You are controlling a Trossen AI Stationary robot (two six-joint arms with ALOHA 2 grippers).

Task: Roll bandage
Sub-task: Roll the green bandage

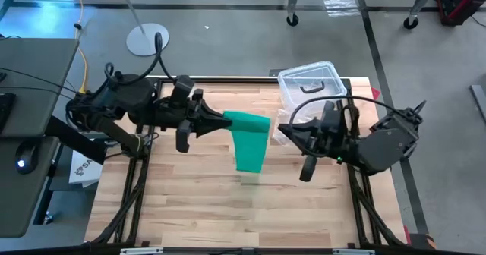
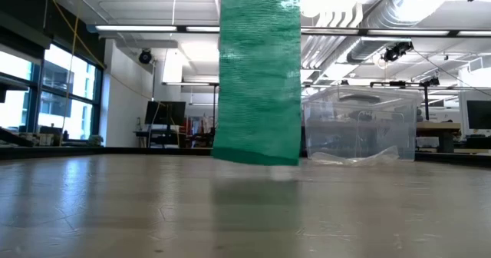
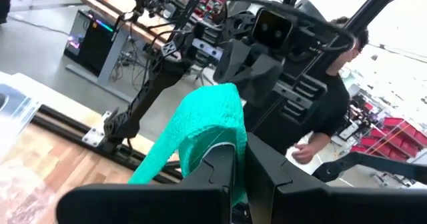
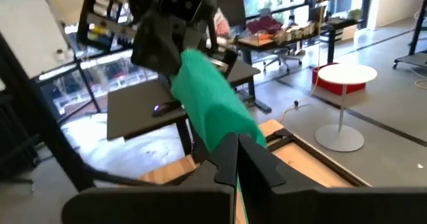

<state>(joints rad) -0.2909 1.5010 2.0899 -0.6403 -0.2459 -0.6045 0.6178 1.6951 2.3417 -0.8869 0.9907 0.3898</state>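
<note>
Green bandage [image 2: 259,74], nearest the low camera: a flat strip of stretchy, finely meshed fabric, hung upright with its lower edge just clear of the tabletop [image 2: 245,212]. From above, the bandage [image 1: 249,140] is seen near the middle of the tabletop [image 1: 190,202], one end folded level and the rest dropped downward.

Left gripper [image 1: 225,121]: dark, two-fingered, reached in from the left side, fingers pressed together and pinching the upper end of the bandage. In the left wrist view the green fabric [image 3: 207,134] is draped over the closed fingers [image 3: 220,167].

Right gripper [image 1: 282,130]: dark, positioned just beside the bandage's right edge, fingers pressed together. Whether any fabric is caught between them cannot be told. In the right wrist view the bandage [image 4: 210,107] is seen as a rounded green fold just beyond the closed fingers [image 4: 230,157].

Tabletop: pale wooden planks, smooth, framed by a black rim.

Box [image 1: 310,84]: clear plastic, rectangular, rounded corners, set at the far right corner of the tabletop. In the low view the box [image 2: 360,124] is seen behind the bandage.

Person [image 3: 330,111]: dark top, seen beyond the tabletop in the left wrist view.
</note>
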